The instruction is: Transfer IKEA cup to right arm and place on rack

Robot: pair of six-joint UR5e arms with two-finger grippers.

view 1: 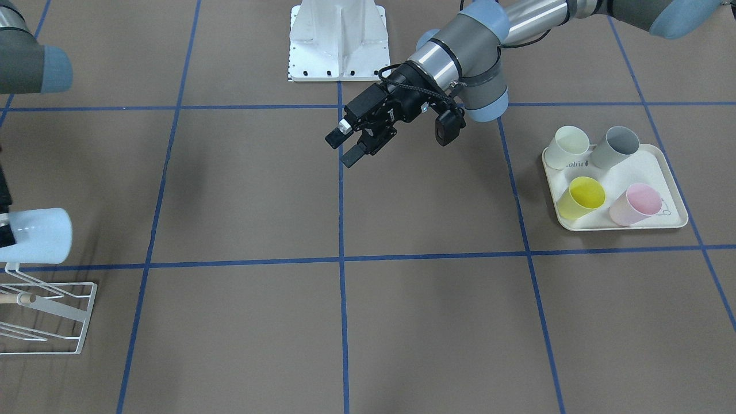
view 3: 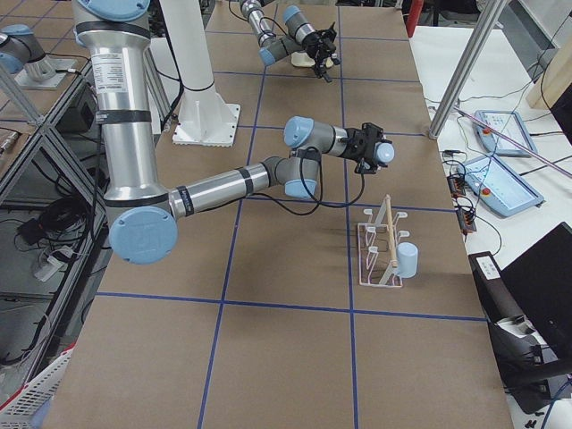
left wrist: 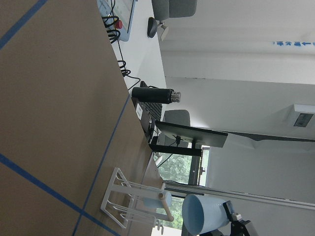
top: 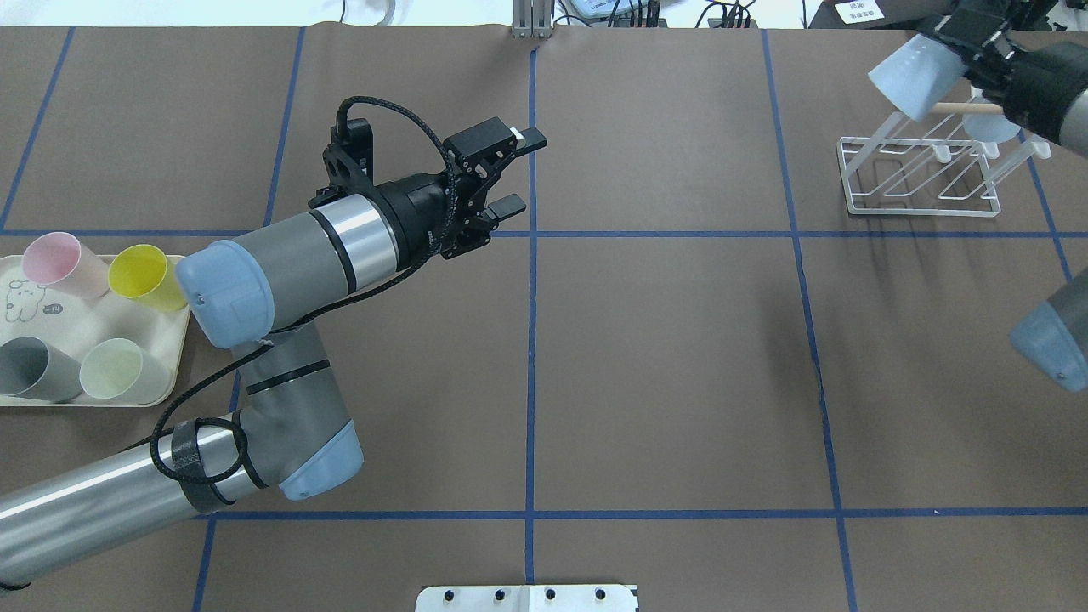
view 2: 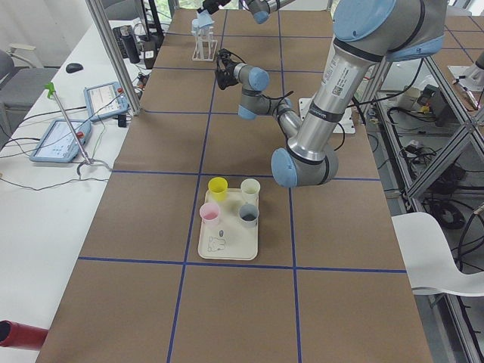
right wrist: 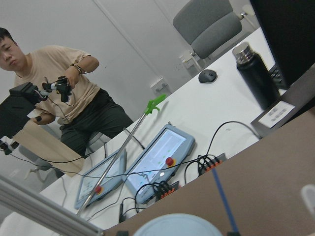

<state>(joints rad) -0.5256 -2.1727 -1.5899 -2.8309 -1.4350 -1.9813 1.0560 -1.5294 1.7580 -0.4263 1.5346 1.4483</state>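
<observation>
1. Cup (top: 914, 76): pale blue, tilted and held aloft. The right fingers (top: 969, 42) are closed on its far end, and its mouth points away from them.
2. Rack (top: 845, 174): on the counter (top: 680, 340) below the right fingers. The cup looks clear of it, with no prong inside.
3. Progress, as a judgement: the handover is done, since the right side alone has the cup. What is left is to lower it over a prong, let go and back off.
4. Second cup (view 3: 407, 259): also pale blue, sitting at the rack's end, below the right fingers.
5. Left fingers (view 1: 352, 155): spread wide with nothing between them. They hang over mid-counter, well apart from the right fingers.
6. Tray (view 1: 624, 225): behind the left fingers, on the wrist side. It holds four cups: yellow, pink, grey and cream.
7. Hard to make out:
   - The front view cuts off the right fingers at its edge.
   - The overhead view crops that arm.
   - I cannot tell where the pads meet the cup, or which prong lies under it.
   - The right wrist view shows only a sliver of the cup.
</observation>
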